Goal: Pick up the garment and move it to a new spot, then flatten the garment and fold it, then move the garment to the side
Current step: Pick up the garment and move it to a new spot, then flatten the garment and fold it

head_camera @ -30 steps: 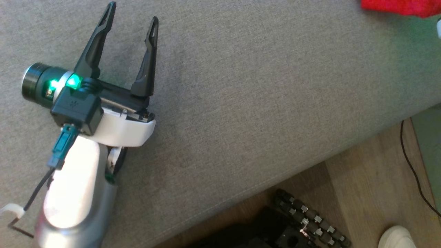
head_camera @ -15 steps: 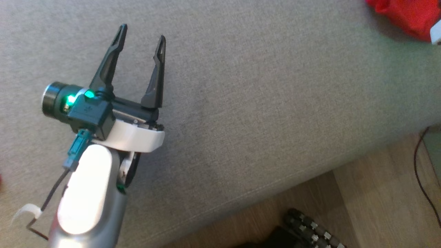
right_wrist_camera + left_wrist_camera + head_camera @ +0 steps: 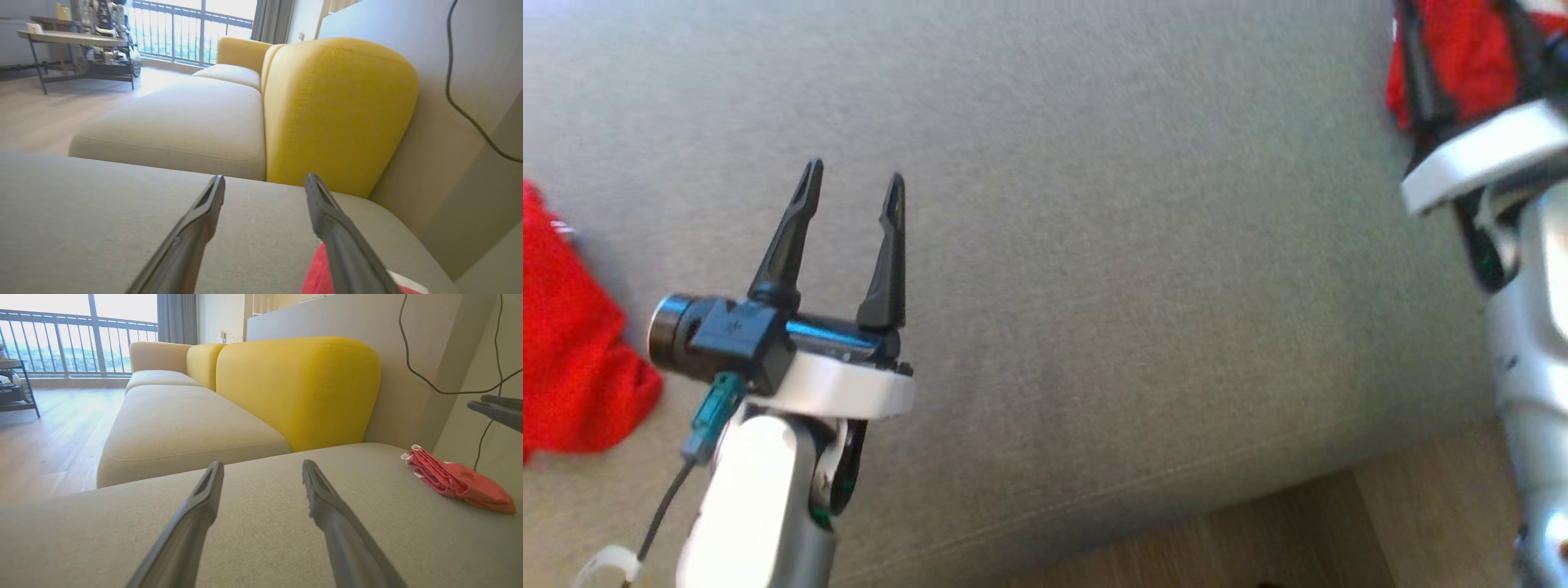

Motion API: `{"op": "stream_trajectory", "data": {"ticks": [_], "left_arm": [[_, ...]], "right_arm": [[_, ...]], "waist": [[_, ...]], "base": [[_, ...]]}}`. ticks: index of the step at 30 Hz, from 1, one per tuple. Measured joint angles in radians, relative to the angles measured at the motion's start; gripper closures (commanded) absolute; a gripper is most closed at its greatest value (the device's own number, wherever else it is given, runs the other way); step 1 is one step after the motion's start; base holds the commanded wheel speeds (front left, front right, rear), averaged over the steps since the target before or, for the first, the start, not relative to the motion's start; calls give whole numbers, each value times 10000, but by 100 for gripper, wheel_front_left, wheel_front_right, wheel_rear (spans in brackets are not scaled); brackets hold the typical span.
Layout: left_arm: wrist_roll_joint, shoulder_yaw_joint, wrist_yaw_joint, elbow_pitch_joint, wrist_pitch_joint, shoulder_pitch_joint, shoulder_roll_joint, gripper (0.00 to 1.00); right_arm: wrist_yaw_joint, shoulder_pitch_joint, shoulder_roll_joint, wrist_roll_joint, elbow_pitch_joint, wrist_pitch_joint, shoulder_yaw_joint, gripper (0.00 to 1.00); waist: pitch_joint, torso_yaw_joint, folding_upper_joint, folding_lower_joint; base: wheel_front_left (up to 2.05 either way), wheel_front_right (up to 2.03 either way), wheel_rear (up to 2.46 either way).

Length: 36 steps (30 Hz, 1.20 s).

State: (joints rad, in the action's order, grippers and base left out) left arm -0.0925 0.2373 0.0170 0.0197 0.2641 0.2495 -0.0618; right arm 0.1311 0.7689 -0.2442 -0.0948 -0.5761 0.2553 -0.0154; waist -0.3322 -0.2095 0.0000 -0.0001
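Since a moment ago the robot's head has swung round, so its view now takes in more of the grey seat cushion [image 3: 1135, 245] and less of the wooden floor [image 3: 1217, 555]; the left gripper [image 3: 854, 175] is spread as wide as before, fingers pointing up that view, with bare grey fabric between them and nothing held. At the far right of the head view the right arm's pale wrist and dark fingers have come into sight over the red garment [image 3: 457, 482]; the right gripper [image 3: 264, 179] also stands wide open and empty in its own wrist view, with a corner of red cloth low down beside its right-hand finger; I cannot tell whether that finger touches it. From the left wrist the garment looks like a flat, folded bundle on the cushion near its far corner, close to the pale wall, well apart from the left gripper; a dark cable [image 3: 429, 386] hangs on that wall. A second red cloth [image 3: 572, 351] lies on the cushion at the left edge of the head view, near the left wrist; a yellow back cushion [image 3: 298, 388] stands beyond the seat.
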Motion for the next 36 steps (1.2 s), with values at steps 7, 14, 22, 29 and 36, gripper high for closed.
{"op": "stream_trajectory", "data": {"ticks": [7, 14, 22, 29, 36], "left_arm": [[-157, -324, -142, -6, -2, -918, 58, 0], [-263, -593, -190, 213, -44, -1739, 107, 0], [-428, -464, -447, 420, -73, -2173, 113, 0], [-527, -368, -621, 569, -75, -2415, 117, 0], [-525, -387, -623, 606, -75, -2414, 117, 0]], "right_arm": [[0, -1733, 809, -205, 1124, 0, -142, 0], [0, -3595, 1490, 13, 1992, 0, -222, 0], [0, -4889, 1812, 932, 2932, 0, 155, 0], [0, -5536, 1841, 487, 2982, 0, 88, 0], [0, -5535, 1852, 376, 2982, 0, 36, 0]], "waist": [[1053, 732, 0, 0], [1907, 1427, 0, -1], [2467, 2010, 0, 0], [2638, 2210, 0, 0], [2651, 2209, 0, 0]], "base": [[0, 0, 0], [0, 0, 0], [0, 0, 0], [0, 0, 0], [0, 0, 0]]}}
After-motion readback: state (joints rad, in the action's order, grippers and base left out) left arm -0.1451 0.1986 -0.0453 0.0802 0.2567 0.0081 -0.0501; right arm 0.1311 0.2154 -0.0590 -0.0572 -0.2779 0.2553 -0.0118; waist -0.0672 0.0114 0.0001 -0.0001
